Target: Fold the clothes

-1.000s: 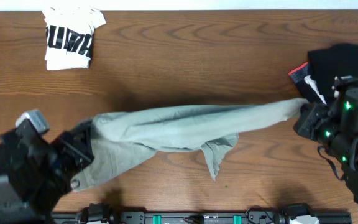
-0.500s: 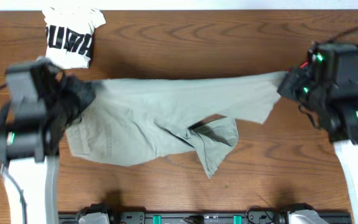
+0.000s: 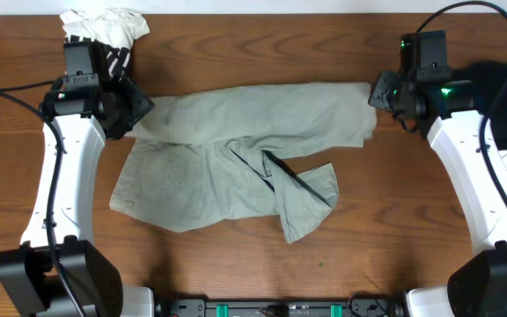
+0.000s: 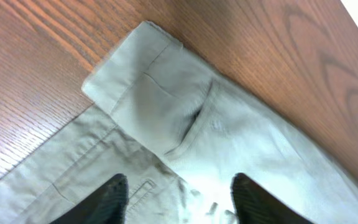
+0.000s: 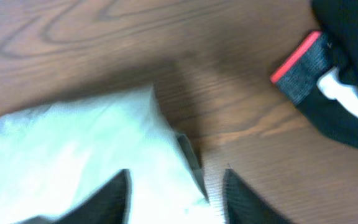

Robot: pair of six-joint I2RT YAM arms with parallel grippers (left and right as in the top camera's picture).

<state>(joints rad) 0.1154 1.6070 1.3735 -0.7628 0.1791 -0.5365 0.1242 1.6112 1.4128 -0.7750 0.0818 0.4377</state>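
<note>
Shorts (image 3: 201,176) pulled back from front edge since earlier, now spread flat mid-surface (image 3: 262,53), top edge folded over. Left pincer (image 3: 135,110) at upper-left corner, right pincer (image 3: 377,92) at upper-right corner. Both stand apart over cloth, gripping nothing.

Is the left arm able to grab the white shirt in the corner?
Probably yes: the white shirt lies in the open right beside the left arm, and its fingers are open, holding nothing.

Nothing can be read in any view; the white tee (image 3: 104,25) just beyond the left hand (image 3: 130,107) carries dark print, perhaps lettering, though the arm hides most of it; the black garment (image 5: 347,74) beside the right hand (image 5: 176,186) shows only a blurred red band.
</note>
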